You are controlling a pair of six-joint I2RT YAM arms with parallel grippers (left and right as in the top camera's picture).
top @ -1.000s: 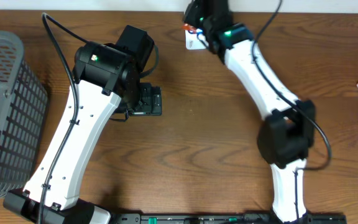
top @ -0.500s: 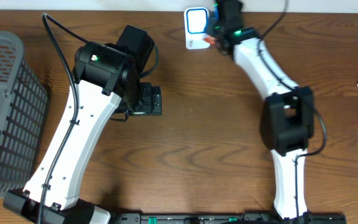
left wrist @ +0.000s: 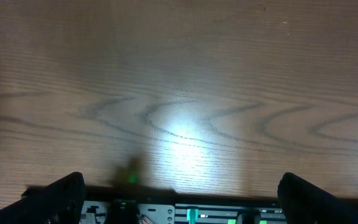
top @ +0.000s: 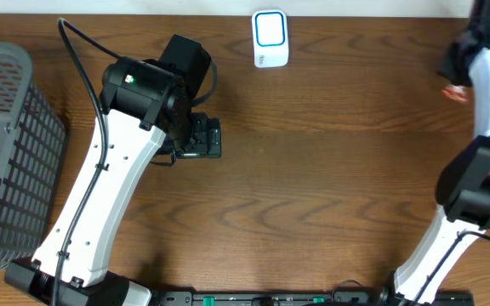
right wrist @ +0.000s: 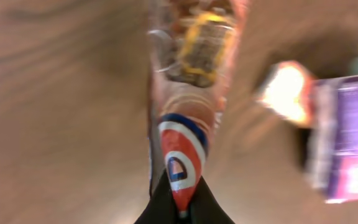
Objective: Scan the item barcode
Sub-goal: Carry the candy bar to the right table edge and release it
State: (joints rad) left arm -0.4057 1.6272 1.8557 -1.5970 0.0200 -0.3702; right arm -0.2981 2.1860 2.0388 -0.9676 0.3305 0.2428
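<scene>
Packet left scanner, clamped in rt end effector; basket unmoved.

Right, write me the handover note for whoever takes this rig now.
Left tool: open, empty, above the table.
Right tool: shut on the packet, at the far right near a purple box.
Scanner sits at the back edge, middle.
Done: packet was at the scanner a second ago, since carried right; whether it read is not shown.
To do: confirm the scan, set the packet down.
</scene>
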